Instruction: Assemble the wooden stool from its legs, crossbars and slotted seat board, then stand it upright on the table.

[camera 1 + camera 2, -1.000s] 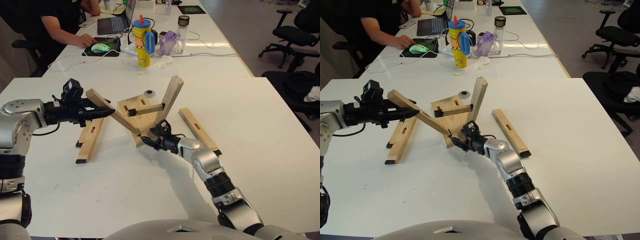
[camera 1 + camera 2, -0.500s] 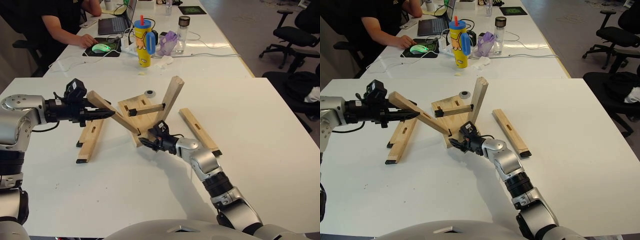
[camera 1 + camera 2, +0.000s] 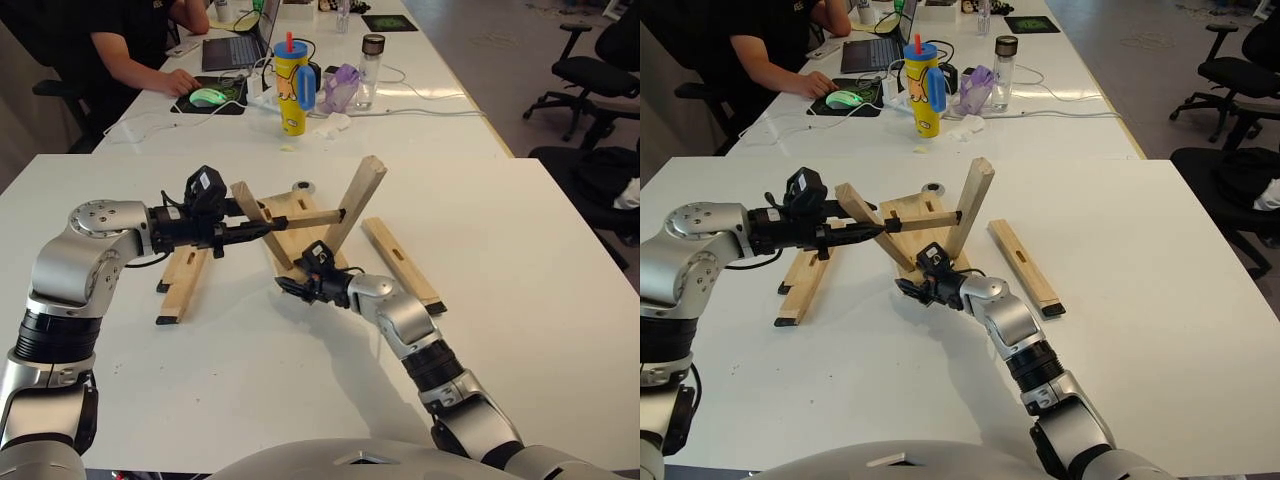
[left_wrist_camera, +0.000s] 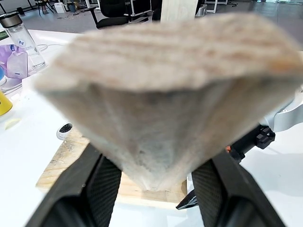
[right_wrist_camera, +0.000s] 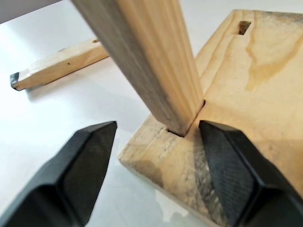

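Note:
The slotted seat board (image 3: 312, 243) lies flat on the white table. A tilted leg (image 3: 250, 204) stands in its near slot, and my left gripper (image 3: 262, 228) is shut on that leg; in the left wrist view the leg's end (image 4: 165, 90) sits between the fingers (image 4: 97, 187). A second leg (image 3: 358, 200) leans up from the board's right side, with a crossbar (image 3: 305, 217) running from it toward the first. My right gripper (image 3: 296, 285) hovers open at the board's near corner. Its fingers (image 5: 83, 163) straddle the leg's foot (image 5: 182, 124) in the slot.
Two loose slotted legs (image 3: 185, 272) lie left of the board, and another (image 3: 403, 262) lies to its right. A small round part (image 3: 302, 186) rests behind the board. The far table holds a yellow cup (image 3: 291, 85), a bottle (image 3: 367, 72) and a person's laptop.
My left arm has swung right, bringing the held leg's top toward the board so it stands steeper. The right gripper has stayed at the board's near corner.

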### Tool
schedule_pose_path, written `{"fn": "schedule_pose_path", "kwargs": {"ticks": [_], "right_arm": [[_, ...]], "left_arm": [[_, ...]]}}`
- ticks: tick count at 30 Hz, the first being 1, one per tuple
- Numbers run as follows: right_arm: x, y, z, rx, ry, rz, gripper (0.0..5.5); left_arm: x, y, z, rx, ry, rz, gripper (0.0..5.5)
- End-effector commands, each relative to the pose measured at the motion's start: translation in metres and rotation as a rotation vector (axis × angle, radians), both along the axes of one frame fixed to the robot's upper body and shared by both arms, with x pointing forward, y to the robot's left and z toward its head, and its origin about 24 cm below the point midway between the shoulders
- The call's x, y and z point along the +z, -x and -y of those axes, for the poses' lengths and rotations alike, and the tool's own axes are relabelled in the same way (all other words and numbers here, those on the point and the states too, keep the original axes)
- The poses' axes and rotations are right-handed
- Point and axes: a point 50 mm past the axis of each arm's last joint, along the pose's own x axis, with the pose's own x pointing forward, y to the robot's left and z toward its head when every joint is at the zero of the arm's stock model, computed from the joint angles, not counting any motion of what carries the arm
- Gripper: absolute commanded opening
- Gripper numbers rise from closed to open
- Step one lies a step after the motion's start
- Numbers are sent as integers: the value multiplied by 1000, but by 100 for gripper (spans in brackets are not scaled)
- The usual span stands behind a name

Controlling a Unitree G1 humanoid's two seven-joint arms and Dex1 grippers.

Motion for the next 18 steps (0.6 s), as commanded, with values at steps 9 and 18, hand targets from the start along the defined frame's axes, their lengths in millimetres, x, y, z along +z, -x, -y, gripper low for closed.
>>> {"fn": "schedule_pose_path", "kwargs": {"ticks": [9,18], "right_arm": [[55,30,30,-38,-368,145,240],[149,40,48,-58,-593,458,101]], "left_arm": [[-54,2,8,-35,-59,-206,202],[-50,-1,3,-16,-70,-182,202]]}}
